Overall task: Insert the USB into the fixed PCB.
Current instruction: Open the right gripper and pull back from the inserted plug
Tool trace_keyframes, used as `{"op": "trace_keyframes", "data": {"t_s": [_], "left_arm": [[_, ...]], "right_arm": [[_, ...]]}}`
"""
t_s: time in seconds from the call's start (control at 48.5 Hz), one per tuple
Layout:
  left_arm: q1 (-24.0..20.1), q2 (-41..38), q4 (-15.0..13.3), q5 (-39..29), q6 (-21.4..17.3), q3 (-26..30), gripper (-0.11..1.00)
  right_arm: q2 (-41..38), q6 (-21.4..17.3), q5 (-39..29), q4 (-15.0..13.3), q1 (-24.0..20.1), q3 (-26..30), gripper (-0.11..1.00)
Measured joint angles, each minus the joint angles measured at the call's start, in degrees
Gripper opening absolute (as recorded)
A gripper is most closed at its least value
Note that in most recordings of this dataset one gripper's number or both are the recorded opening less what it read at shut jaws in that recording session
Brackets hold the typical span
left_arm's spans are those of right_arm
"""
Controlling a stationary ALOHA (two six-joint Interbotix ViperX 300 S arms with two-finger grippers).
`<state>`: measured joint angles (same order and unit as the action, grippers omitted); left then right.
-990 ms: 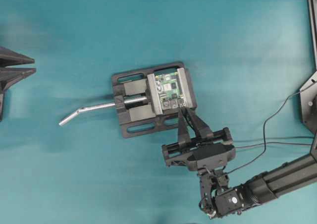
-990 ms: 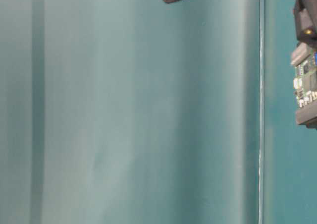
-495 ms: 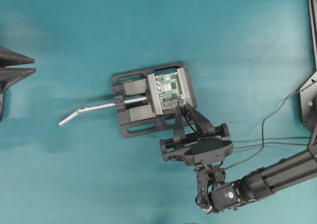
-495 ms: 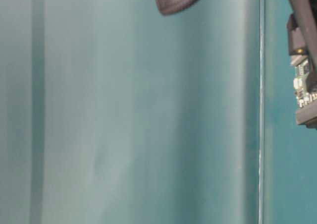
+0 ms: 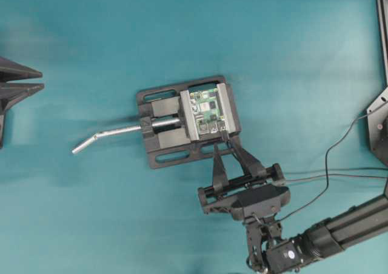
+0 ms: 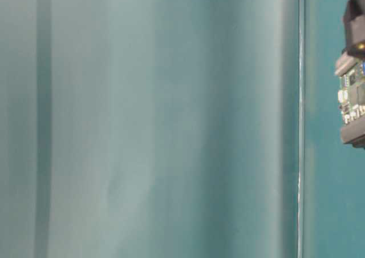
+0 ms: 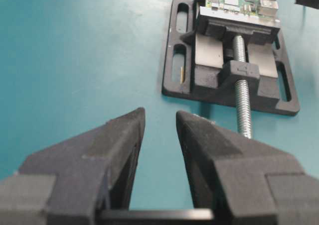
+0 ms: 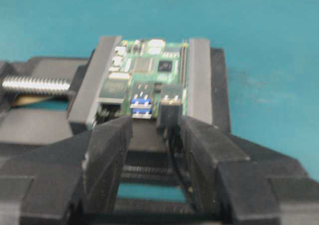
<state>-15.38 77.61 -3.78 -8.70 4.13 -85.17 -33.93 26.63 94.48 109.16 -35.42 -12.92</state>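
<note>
Sticking out of the PCB (image 8: 149, 75), the USB (image 8: 169, 113) points straight back between the right gripper's (image 8: 155, 135) open, empty fingers; left gripper (image 7: 159, 128) open too.

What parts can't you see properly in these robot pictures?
- How deep the USB sits in the fixed PCB: right wrist view is blurred; overhead it is too small.
- Table-level view: the PCB is cut by the right edge.
- The vise handle's end: cut off in the left wrist view.
- Left gripper: overhead, cut by the left edge.
</note>
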Motion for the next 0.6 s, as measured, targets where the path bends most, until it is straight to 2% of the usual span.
{"op": "trace_keyframes", "data": {"t_s": [0.598], "left_arm": [[0.0, 0.0, -0.1, 0.0, 0.0, 0.1, 0.35]], "right_arm": [[0.0, 0.5, -0.9, 1.8, -2.1, 0.3, 0.5]]}}
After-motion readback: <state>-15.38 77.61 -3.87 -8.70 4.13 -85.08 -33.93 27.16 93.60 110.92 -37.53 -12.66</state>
